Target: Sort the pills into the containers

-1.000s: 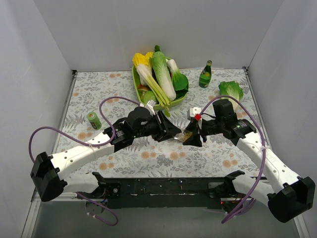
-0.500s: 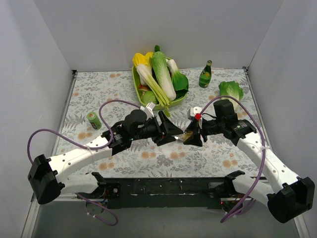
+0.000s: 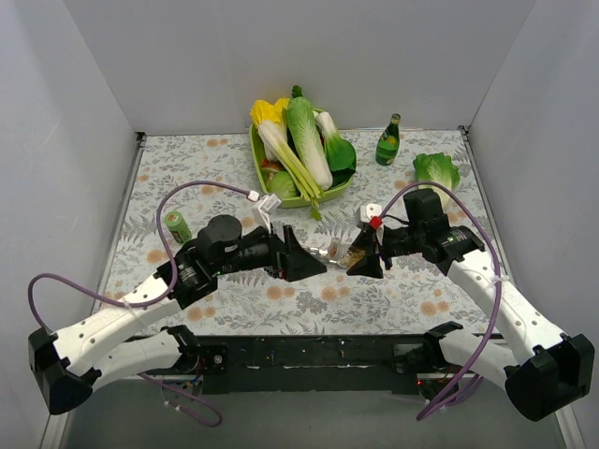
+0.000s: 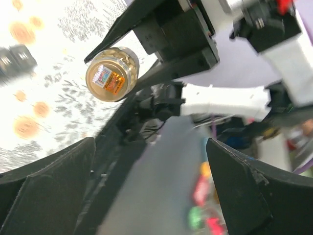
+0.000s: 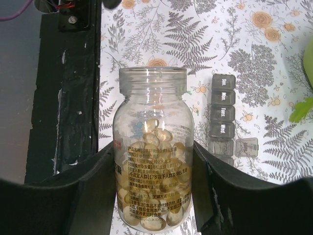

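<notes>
A clear pill bottle [image 5: 152, 112], its mouth capped and its body full of yellowish pills [image 5: 161, 134], stands between the fingers of my right gripper [image 5: 153, 159], which is shut on it. The top view shows that gripper [image 3: 357, 259] holding the bottle [image 3: 343, 254] over the table's middle. The containers [image 5: 223, 105], a grey strip of day-labelled compartments with one lid flipped open, lie just beyond the bottle. My left gripper [image 3: 304, 262] is open and empty, a little left of the bottle. Its wrist view shows the bottle's capped mouth ahead of its wide-apart fingers [image 4: 49, 188].
A green tray of vegetables [image 3: 257, 159] stands at the back centre. Right of it are a green bottle [image 3: 387, 142] and a lettuce leaf [image 3: 436, 169]. A small green can [image 3: 177, 225] stands at the left. The black base rail [image 3: 309, 351] runs along the near edge.
My left gripper has opened wide and drawn back to the left, away from the bottle's mouth. The right gripper and the bottle have stayed put.
</notes>
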